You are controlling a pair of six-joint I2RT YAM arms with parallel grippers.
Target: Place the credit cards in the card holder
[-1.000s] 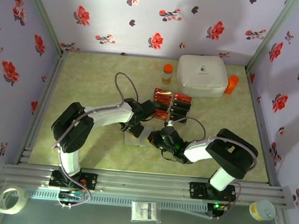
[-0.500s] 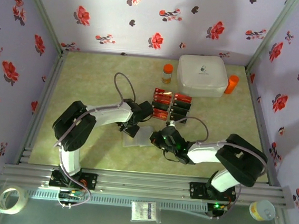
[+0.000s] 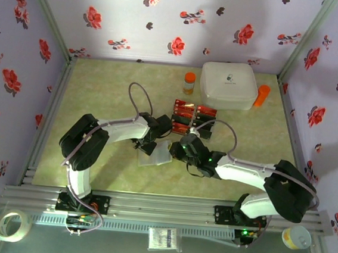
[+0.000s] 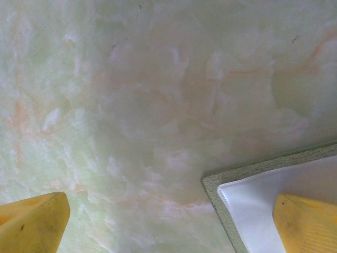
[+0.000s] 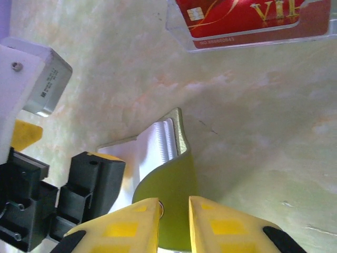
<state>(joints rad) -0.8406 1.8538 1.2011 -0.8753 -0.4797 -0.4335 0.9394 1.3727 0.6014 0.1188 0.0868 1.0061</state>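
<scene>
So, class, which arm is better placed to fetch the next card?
Probably the right: the right gripper is at the card holder, a red card just ahead. The left gripper, open, has a finger on the holder's sleeve.

Right gripper (image 5: 175,203): yellow fingers close together, narrow gap. Olive flap of the card holder (image 5: 166,176) curls up into that gap; grip unclear. Pale sleeves (image 5: 158,139) fan at its upper edge. Red card (image 5: 242,16) in clear case lies apart, top. White-and-black left wrist housing (image 5: 31,68) alongside. Marbled green tabletop (image 5: 253,132).
</scene>
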